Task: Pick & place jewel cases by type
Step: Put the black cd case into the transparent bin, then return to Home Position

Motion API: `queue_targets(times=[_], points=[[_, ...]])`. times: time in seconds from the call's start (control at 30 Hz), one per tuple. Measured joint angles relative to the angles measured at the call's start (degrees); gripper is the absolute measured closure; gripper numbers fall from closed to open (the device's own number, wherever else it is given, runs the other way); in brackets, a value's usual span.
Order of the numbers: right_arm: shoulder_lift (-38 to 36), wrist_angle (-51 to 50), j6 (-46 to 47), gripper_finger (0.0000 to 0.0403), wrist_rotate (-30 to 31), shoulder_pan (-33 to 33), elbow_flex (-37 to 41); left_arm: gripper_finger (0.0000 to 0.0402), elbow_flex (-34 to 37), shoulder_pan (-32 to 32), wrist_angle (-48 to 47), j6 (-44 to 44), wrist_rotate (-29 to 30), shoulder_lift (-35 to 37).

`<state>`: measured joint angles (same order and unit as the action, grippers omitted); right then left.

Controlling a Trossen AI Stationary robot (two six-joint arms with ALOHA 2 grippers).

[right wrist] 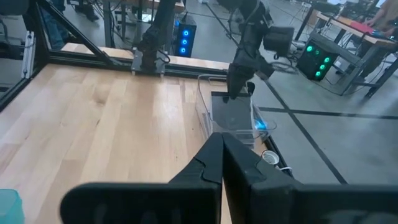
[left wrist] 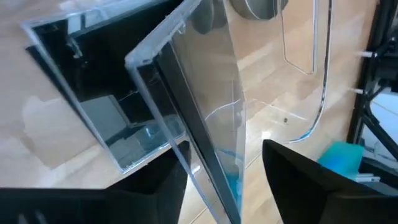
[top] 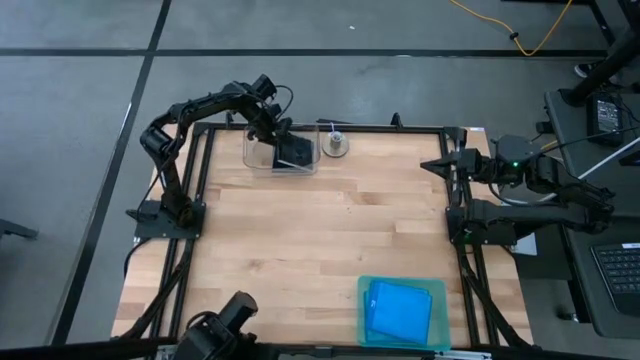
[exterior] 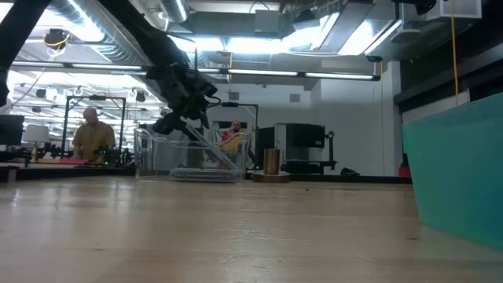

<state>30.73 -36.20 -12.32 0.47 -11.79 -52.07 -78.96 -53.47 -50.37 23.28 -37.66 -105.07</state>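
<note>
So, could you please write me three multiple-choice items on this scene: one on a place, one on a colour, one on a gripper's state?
1. Where is the left gripper?
A. over the clear tub
B. over the teal tray
C. at mid-table

2. What colour are the cases in the tray?
A. red
B. blue
C. yellow

3. What state is the right gripper in?
A. wide open
B. holding a case
C. shut, empty

Answers: A, the high view shows it at the tub; B, a blue stack lies in the tray; C, its fingers meet with nothing between.
</note>
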Motion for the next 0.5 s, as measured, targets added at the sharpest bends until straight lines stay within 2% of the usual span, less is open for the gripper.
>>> queue_targets(times=[0.13, 0.33, 0.5], points=[[0.0, -0.6, -0.1, 0.0397, 0.0, 0.0, 0.0, 0.0195, 0.0, -0.3, -0.6, 1.6, 4.2, 2.2], [0.0, -2.5, -0.2, 0.0397, 0.0, 0.0, 0.0, 0.0195, 0.0, -0.2, -4.9, 1.7, 11.3, 6.7], [0.0, -2.7, -0.4, 0.0397, 0.0, 0.0, 0.0, 0.0194, 0.0, 0.2, -7.4, 3.3, 16.0, 13.0]])
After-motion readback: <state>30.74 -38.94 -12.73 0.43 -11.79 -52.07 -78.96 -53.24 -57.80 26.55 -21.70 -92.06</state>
